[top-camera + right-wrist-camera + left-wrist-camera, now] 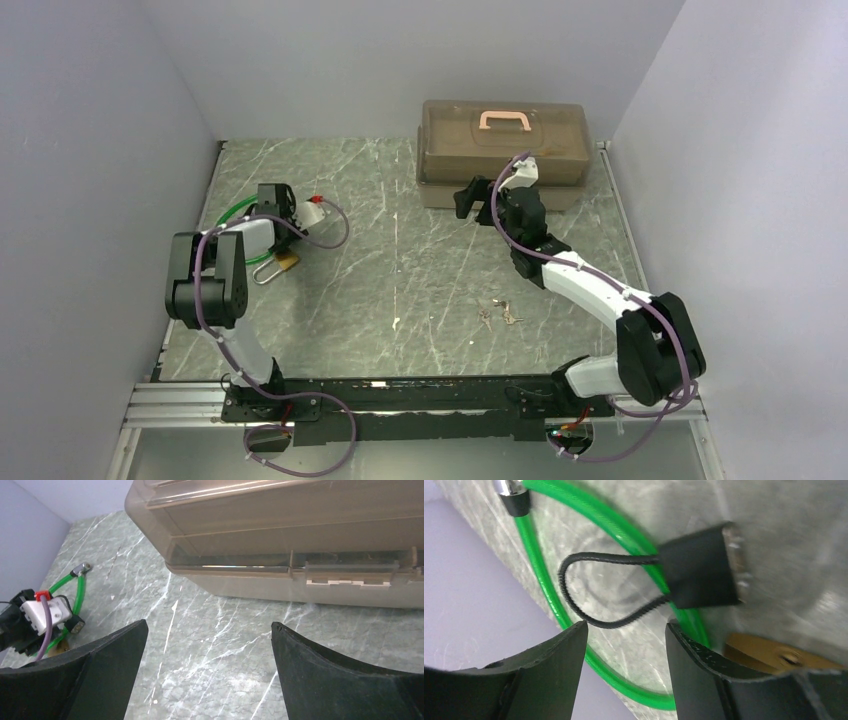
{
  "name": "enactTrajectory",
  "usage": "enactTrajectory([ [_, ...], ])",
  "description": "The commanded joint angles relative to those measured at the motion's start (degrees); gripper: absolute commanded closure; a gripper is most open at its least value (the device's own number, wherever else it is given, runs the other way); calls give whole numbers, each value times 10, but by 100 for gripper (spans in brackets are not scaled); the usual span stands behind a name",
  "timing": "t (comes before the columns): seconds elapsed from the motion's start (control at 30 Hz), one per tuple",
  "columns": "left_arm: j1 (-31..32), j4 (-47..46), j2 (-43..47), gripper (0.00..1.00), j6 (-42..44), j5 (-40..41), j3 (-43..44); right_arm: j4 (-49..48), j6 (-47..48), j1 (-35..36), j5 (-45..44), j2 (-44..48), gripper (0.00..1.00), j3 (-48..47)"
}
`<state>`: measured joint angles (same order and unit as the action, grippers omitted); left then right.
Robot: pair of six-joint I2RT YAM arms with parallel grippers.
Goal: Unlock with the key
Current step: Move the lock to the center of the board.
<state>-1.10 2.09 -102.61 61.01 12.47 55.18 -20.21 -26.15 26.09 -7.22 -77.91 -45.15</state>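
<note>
The key (500, 316) lies in a small silver bunch on the marble table, right of centre and apart from both arms. The brass padlock (287, 262) rests at the left beside a green cable loop (232, 213). In the left wrist view my left gripper (626, 630) hangs open low over the cable (599, 667), which crosses the gap between its fingers; the padlock's brass body (769, 655) shows just right of the right finger. My right gripper (207, 627) stands wide open over bare table in front of the toolbox, holding nothing.
A brown translucent toolbox (503, 150) with a pink handle stands at the back right. A black padlock with a cable-loop shackle lies over the green cable. Grey walls close in the left, back and right sides.
</note>
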Motion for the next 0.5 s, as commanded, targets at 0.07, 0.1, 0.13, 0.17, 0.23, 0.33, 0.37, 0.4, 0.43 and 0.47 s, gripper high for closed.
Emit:
enactTrajectory([
  [0.07, 31, 152, 27, 37, 10, -85, 0, -10, 2, 1, -21, 39, 4, 14],
  [0.1, 35, 168, 20, 38, 4, -88, 8, -9, 2, 1, -24, 45, 4, 18],
  [0.13, 38, 181, 16, 40, 0, -92, 15, -8, 3, 2, -26, 50, 4, 21],
  [0.17, 40, 194, 13, 40, -3, -97, 23, -6, 5, 2, -28, 56, 4, 24],
  [0.23, 45, 209, 7, 40, -12, -108, 29, 1, 10, 2, -35, 67, 4, 29],
  [0.33, 64, 224, 14, 41, -27, -119, 28, 15, 20, 1, -48, 84, 3, 33],
  [0.37, 75, 228, 19, 41, -32, -130, 25, 19, 22, 1, -50, 91, 3, 34],
  [0.4, 88, 235, 24, 41, -38, -135, 22, 24, 24, 1, -52, 96, 2, 35],
  [0.43, 105, 239, 29, 41, -46, -135, 18, 26, 25, 1, -54, 101, 2, 37],
  [0.47, 124, 240, 34, 42, -53, -133, 14, 29, 27, 1, -56, 107, 2, 38],
])
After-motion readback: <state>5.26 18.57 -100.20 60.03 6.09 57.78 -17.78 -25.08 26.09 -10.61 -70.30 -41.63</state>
